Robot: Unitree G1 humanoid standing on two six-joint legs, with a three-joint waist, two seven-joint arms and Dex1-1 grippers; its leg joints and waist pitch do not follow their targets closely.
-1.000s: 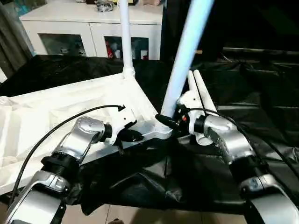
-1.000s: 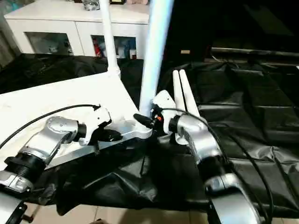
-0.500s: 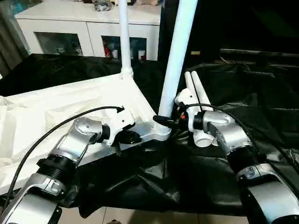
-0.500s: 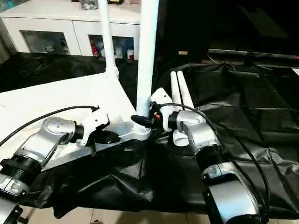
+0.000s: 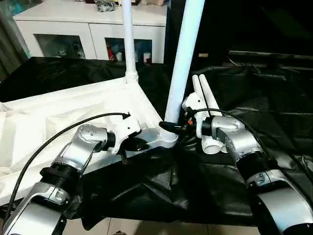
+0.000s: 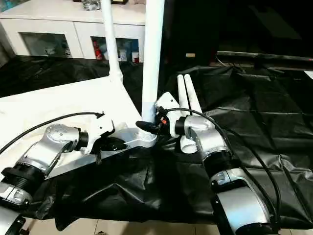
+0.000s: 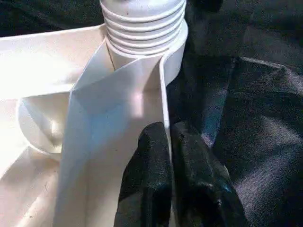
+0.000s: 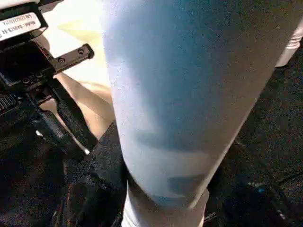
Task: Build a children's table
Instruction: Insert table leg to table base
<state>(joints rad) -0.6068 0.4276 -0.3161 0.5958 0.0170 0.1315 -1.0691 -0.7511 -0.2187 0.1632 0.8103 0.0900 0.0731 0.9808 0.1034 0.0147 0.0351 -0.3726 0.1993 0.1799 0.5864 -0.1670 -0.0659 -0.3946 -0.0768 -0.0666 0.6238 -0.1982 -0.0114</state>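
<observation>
White glass-door cabinet [image 5: 93,29] behind black sheeting [image 5: 274,93], tiled floor [image 5: 161,229].

light: bright overhead, washing out the tabletop underside [image 5: 58,112] | shadows: deep in the black sheet [image 5: 254,98] folds beside it | glare: sheen on the silver forearms | focus: near leg [image 8: 180,94] blurred, bluish close-up

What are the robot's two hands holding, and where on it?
The left hand pinches the rim of the upside-down white plastic tabletop. The right hand grips the near round white leg low down, just above its corner socket.
</observation>
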